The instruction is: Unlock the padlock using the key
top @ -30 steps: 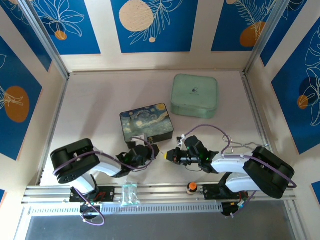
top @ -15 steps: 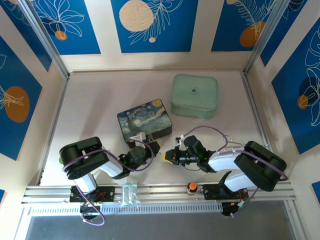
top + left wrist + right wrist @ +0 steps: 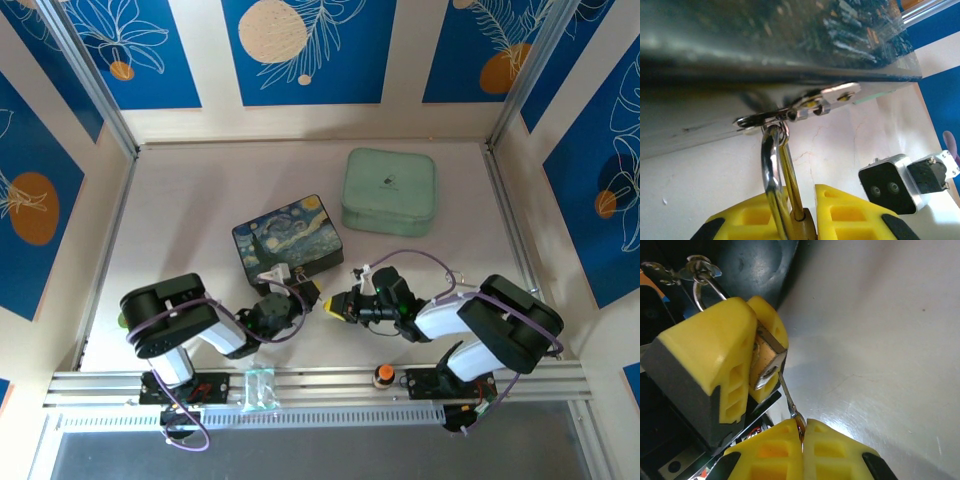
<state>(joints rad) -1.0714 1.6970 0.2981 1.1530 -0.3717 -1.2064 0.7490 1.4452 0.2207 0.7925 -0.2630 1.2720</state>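
The small brass padlock (image 3: 766,359) sits between the yellow fingers (image 3: 715,355) of my left gripper (image 3: 306,297), which is shut on it. Its silver shackle (image 3: 771,170) passes through the metal hasp (image 3: 790,112) on the dark starry-night box (image 3: 287,238). My right gripper (image 3: 802,436) is shut on the head of the thin silvery key (image 3: 788,396). The key's tip is at the keyhole in the padlock's bottom face. In the top view, my right gripper (image 3: 337,306) faces the left one, nearly touching it, just in front of the box.
A pale green square box (image 3: 389,190) lies at the back right. An orange-red knob (image 3: 383,375) stands on the rail by the right arm's base. Blue patterned walls close in the table (image 3: 180,210) on three sides.
The right gripper has barely moved, holding the key at the padlock. The starry-night box has shifted slightly left and back. The left arm's elbow swung right early on.
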